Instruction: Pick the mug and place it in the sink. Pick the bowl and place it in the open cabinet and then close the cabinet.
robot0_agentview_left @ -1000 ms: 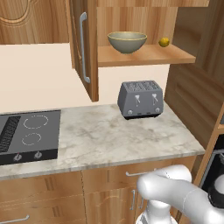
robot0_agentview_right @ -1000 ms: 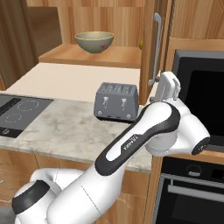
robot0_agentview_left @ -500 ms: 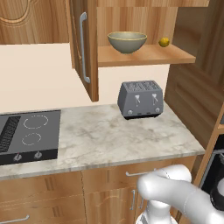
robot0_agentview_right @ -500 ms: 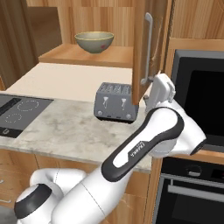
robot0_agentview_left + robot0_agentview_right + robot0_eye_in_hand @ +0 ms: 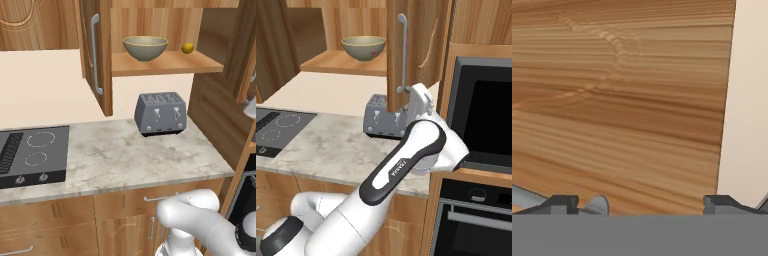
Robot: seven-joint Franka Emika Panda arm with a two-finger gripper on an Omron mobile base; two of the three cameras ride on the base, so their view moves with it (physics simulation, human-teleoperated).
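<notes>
Marble countertop (image 5: pixel 125 160) is seen in the left base view with a toaster (image 5: pixel 160 113) at 2 o'clock; the bowl (image 5: pixel 145 47) is already parked on the open cabinet shelf (image 5: pixel 167 64), a yellow fruit (image 5: pixel 187 48) beside it. Right base view: the right cabinet door (image 5: pixel 406 50) is swung partway, the hand pressed at its handle (image 5: pixel 402 55). Hand view: gripper (image 5: pixel 641 202) is spread wide, nothing held, door face dead ahead. Closing step is judged in hand; continued pushing is called for next.
</notes>
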